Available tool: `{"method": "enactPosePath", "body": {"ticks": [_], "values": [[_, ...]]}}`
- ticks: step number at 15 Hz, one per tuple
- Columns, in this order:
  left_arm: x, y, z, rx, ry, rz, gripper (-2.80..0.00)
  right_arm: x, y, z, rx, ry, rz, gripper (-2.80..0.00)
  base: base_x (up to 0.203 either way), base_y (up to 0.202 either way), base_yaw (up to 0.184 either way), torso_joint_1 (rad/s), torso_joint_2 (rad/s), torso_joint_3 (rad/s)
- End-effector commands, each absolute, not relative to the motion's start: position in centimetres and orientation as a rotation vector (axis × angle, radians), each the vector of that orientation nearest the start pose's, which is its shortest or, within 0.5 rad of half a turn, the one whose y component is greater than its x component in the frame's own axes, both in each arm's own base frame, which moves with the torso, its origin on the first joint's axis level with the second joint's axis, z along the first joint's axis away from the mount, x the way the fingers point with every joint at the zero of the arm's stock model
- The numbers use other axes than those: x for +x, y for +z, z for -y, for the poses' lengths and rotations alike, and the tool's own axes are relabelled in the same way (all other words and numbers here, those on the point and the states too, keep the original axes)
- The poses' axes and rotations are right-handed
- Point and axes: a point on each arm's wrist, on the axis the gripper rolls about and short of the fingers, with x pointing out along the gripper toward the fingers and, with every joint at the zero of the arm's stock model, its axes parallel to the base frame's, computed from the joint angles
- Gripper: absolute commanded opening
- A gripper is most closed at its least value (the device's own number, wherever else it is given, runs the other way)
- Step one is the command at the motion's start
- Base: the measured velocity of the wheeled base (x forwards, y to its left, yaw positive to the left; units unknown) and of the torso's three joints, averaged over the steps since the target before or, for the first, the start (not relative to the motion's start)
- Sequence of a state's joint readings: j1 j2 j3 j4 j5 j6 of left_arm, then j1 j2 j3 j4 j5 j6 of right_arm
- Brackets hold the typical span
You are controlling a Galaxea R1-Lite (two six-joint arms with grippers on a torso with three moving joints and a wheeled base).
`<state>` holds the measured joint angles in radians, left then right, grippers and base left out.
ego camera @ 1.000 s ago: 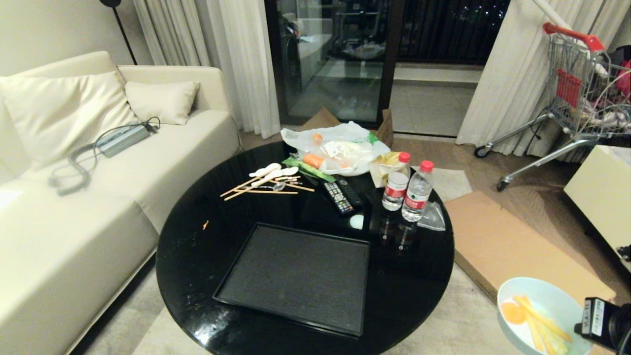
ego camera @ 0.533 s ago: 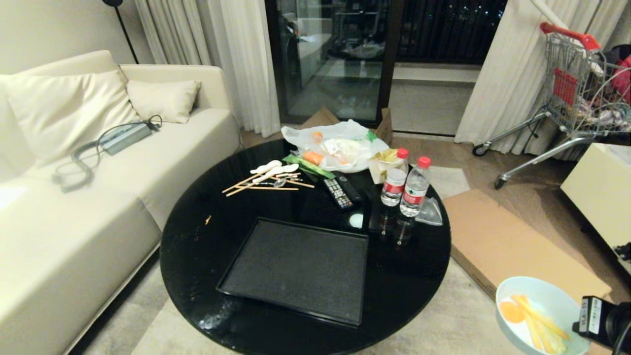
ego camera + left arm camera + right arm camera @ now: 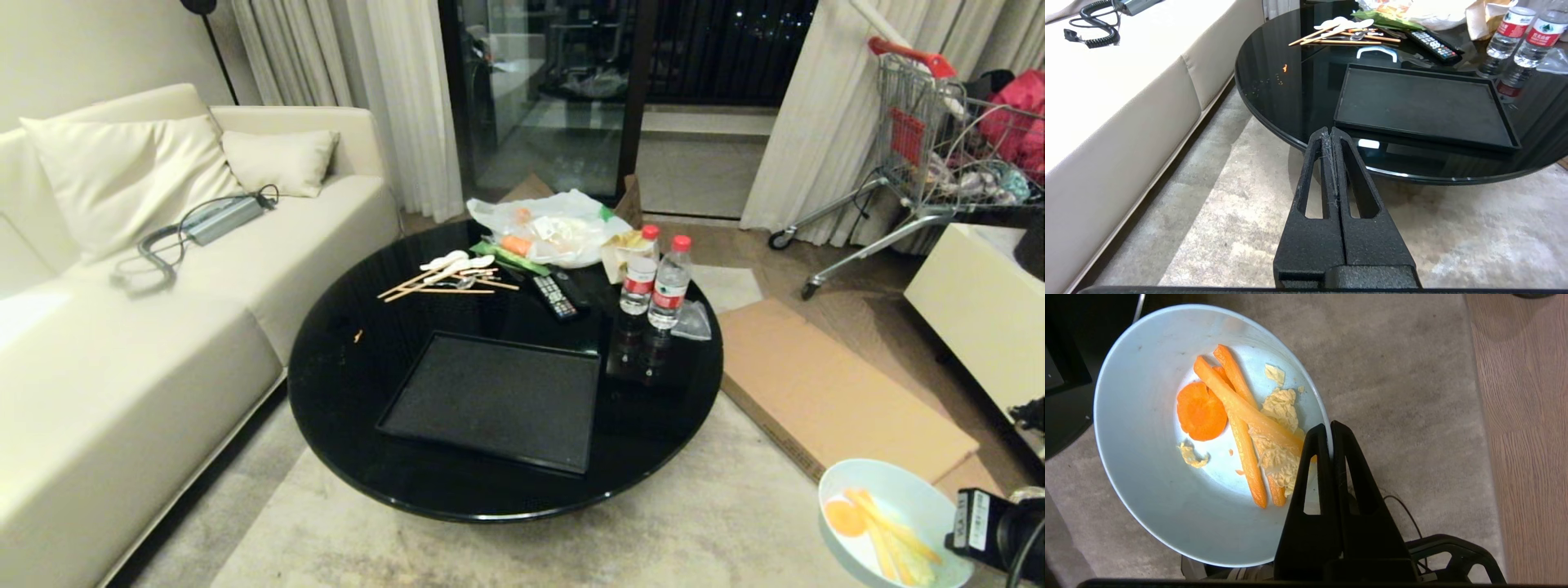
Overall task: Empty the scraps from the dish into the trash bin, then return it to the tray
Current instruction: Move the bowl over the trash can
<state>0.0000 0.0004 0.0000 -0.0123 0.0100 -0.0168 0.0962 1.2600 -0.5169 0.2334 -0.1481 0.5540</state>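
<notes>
The dish (image 3: 1147,465) is a pale blue bowl held over the grey rug, low at the right of the head view (image 3: 898,498). My right gripper (image 3: 1329,426) is shut on its rim. The scraps lie inside: a round orange slice (image 3: 1201,411), several yellow-orange strips (image 3: 1237,404) and bits of pale leaf. The empty black tray (image 3: 498,400) rests on the round black table (image 3: 343,392), also seen from the left wrist (image 3: 1421,106). My left gripper (image 3: 1331,130) is shut on nothing, over the rug just short of the table's edge. The trash bin is out of view.
Behind the tray stand two water bottles (image 3: 661,282), a remote (image 3: 555,296), chopsticks and spoons (image 3: 445,282) and a plastic bag (image 3: 555,229). A cream sofa (image 3: 122,367) runs along the left. Flat cardboard (image 3: 824,392), a white cabinet (image 3: 980,302) and a shopping cart (image 3: 939,139) are on the right.
The whole head view has shifted: the table and sofa now sit farther off, with more rug showing in front. The dish stays in the right gripper's grip, at the same spot in the view.
</notes>
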Motion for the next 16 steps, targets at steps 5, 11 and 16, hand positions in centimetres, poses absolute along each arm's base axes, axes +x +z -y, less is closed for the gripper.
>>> {"method": "enactPosePath", "body": {"ticks": [5,11,16], "values": [[-2.28,7.67,-0.02,-0.017,0.011,0.012,-2.80,14.88,13.71,-1.08,0.394,-0.316,-0.920,-2.80,0.000,0.000,0.000,0.000,0.00,0.000],[-2.28,7.67,-0.02,-0.017,0.011,0.012,-2.80,14.87,13.66,-1.05,0.389,-0.327,-0.914,-2.80,0.000,0.000,0.000,0.000,0.00,0.000],[-2.28,7.67,-0.02,-0.017,0.011,0.012,-2.80,14.90,13.82,-1.05,0.390,-0.326,-0.907,-2.80,0.000,0.000,0.000,0.000,0.00,0.000]]}}
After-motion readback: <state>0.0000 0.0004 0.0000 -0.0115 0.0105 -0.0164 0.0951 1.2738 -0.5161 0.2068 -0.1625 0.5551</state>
